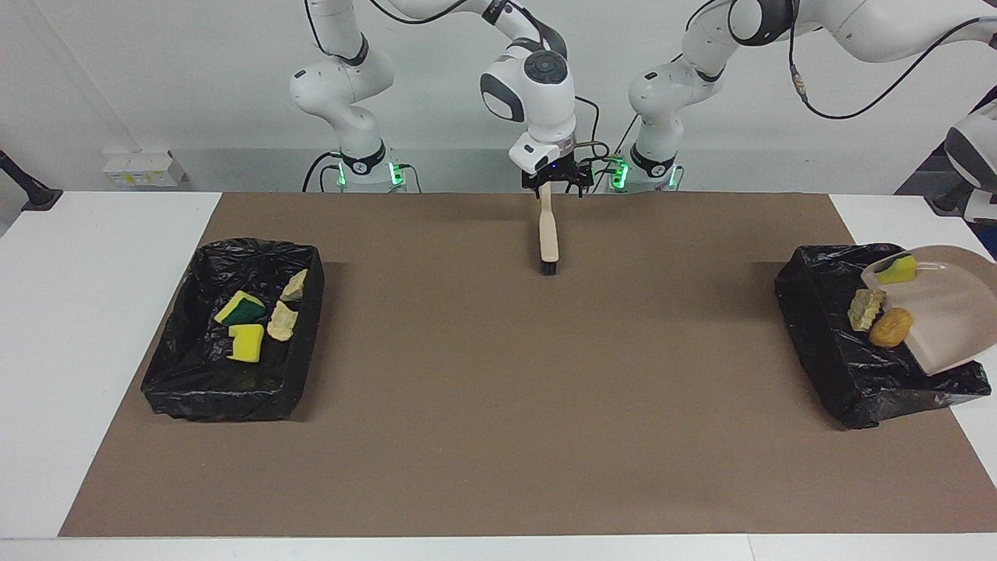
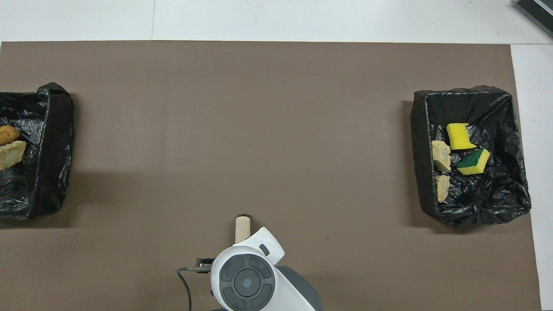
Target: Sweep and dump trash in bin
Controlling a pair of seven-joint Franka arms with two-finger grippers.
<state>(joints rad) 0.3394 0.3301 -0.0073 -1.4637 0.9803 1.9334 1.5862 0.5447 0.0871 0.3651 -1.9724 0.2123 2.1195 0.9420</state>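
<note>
The beige plastic dustpan (image 1: 946, 312) and its black-lined bin (image 1: 841, 366) run off the frame edge, hiding the left end effector.

1. You see the brush (image 2: 242, 224) lying on the brown mat (image 2: 259, 129), with only its beige end clear of the white arm housing (image 2: 250, 276).
2. Toward the right arm's end from the brush, a black-lined bin (image 2: 468, 211) holds four trash pieces (image 2: 459, 135).
3. Toward the left arm's end, a second bin (image 2: 56, 151) holds two tan lumps (image 2: 11, 153).
</note>
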